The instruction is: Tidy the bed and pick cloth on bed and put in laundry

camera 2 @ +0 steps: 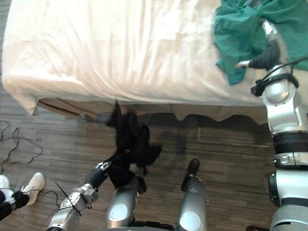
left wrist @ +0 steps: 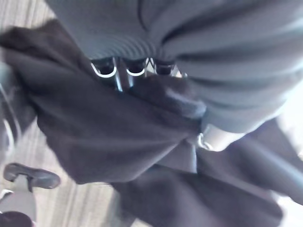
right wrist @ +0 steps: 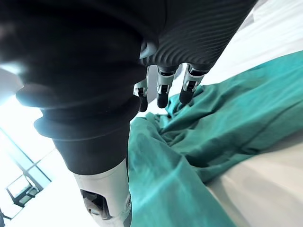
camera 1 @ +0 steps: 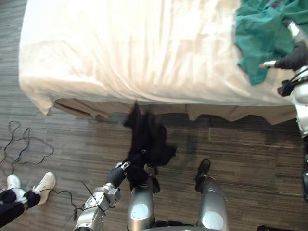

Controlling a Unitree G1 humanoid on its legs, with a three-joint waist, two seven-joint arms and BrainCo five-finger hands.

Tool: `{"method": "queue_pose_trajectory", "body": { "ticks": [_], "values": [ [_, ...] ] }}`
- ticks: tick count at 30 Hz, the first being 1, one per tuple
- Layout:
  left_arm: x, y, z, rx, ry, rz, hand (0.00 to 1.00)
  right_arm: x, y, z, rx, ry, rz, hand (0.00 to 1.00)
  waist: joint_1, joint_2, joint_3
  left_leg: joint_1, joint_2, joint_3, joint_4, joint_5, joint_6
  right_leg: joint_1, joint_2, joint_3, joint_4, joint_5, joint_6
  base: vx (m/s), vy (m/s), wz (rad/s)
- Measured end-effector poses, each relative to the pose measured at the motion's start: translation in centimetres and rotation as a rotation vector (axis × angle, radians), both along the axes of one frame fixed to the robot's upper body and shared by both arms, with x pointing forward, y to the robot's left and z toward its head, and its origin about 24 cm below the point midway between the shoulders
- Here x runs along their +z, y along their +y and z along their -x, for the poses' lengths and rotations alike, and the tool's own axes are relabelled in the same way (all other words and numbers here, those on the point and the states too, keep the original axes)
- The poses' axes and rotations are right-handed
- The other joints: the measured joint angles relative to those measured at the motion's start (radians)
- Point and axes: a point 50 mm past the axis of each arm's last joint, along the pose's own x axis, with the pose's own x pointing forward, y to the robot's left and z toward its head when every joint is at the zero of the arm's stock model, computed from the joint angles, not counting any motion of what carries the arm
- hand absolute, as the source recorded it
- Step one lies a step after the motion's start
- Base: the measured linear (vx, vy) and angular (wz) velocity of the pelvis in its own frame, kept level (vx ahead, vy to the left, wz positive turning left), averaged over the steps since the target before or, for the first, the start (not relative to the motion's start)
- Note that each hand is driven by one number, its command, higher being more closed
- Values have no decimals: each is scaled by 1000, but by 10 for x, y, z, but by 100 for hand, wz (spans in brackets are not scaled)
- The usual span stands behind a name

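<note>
1. Left hand (camera 1: pixel 118 174): fingers (left wrist: pixel 116 75) half open in the black cloth (camera 1: pixel 147 139), holding a bunch of it.
2. That cloth hangs over the floor (camera 1: pixel 240 154) just short of the bed's (camera 1: pixel 134 48) near edge. Long axis runs 12-to-6, tip pointing at 12.
3. Right hand (camera 1: pixel 294 55): fingers loosely straight, tips at the green cloth (camera 1: pixel 260 33), which is on the bed at 1 o'clock with its tail toward 6.
4. Plain sheet runs off toward 9. A person's shoes (camera 1: pixel 45 183) are at 8.

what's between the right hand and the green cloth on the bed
Nothing visible. The right hand is right over the green cloth on the bed, fingertips at its folds; whether they touch I cannot tell.
</note>
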Motion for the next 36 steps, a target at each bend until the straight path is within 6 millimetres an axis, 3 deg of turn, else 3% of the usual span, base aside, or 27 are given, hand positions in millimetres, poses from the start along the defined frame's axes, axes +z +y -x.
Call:
{"method": "queue_pose_trajectory", "body": {
  "ticks": [7, 12, 13, 17, 20, 25, 29, 31, 32, 34, 35, 36],
  "values": [
    [20, -17, -5, -49, -59, 122, 100, 45, -35, 8, -212, 26, 115, 0, 21, 54, 18, -40, -57, -11, -89, 79, 17, -119, -71, -6, 127, -39, 2, -19, -5, 17],
    [17, -19, -3, -75, -30, 133, 100, 57, -51, 11, -313, 75, 111, 0, 43, 62, 16, -102, -98, -15, -89, 100, 9, -238, -138, 16, 251, -85, -1, -32, -60, 19],
    [16, -19, -3, -78, -21, 136, 100, 63, -53, 13, -330, 81, 104, 100, 46, 62, 16, -113, -108, -14, -89, 103, 5, -265, -154, 24, 280, -98, -2, -40, -91, 18],
    [14, -20, 1, -92, -12, 149, 100, 75, -52, 16, -367, 133, 151, 100, 42, 63, 15, -132, -122, 1, -89, 99, -6, -312, -192, 38, 332, -122, -4, -53, -63, 11],
    [16, -22, 1, -118, -32, 163, 100, 88, -50, 19, -370, 112, 124, 100, 39, 65, 14, -141, -102, 94, -89, 94, -6, -335, -199, 44, 343, -122, -3, -47, -60, 3],
    [23, -29, 0, -145, -71, 191, 100, 89, -56, 23, -364, 121, 61, 100, 38, 64, 5, -138, -105, 130, -89, 110, 6, -330, -216, 42, 343, -119, 1, -2, -64, 6],
    [23, -41, 4, -152, -71, 241, 100, 55, -48, 4, -192, 161, -96, 100, 19, 58, -5, -72, -102, 138, -89, 116, 14, -253, -213, 29, 323, -121, 5, 24, -85, -9],
    [21, -50, 12, -168, -64, 289, 100, 17, -42, -8, 4, 156, -315, 100, 6, 47, -18, -24, -99, 152, -89, 115, 13, -200, -205, 29, 301, -123, 9, 15, -82, -18],
    [19, -53, 16, -158, -56, 311, 100, -3, -39, -11, 83, 142, -427, 100, -2, 43, -26, -4, -96, 158, -89, 114, 12, -174, -199, 27, 290, -123, 11, 22, -87, -21],
    [15, -53, 23, -114, -29, 369, 100, -78, -23, -8, 358, 76, -828, 100, -18, 22, -38, 73, -79, 161, -89, 100, -6, -77, -167, 15, 243, -121, 14, 33, -94, -24],
    [15, -53, 23, -111, -29, 372, 100, -82, -22, -7, 370, 71, -850, 100, -18, 21, -39, 76, -78, 161, -89, 100, -6, -71, -165, 13, 241, -121, 14, 27, -86, -10],
    [14, -50, 24, -76, -26, 393, 100, -123, -9, 0, 466, 41, -1049, 100, -35, 6, -47, 102, -64, 159, -89, 100, -6, -25, -148, -3, 215, -120, 17, 21, -115, -8]
  ]
}}
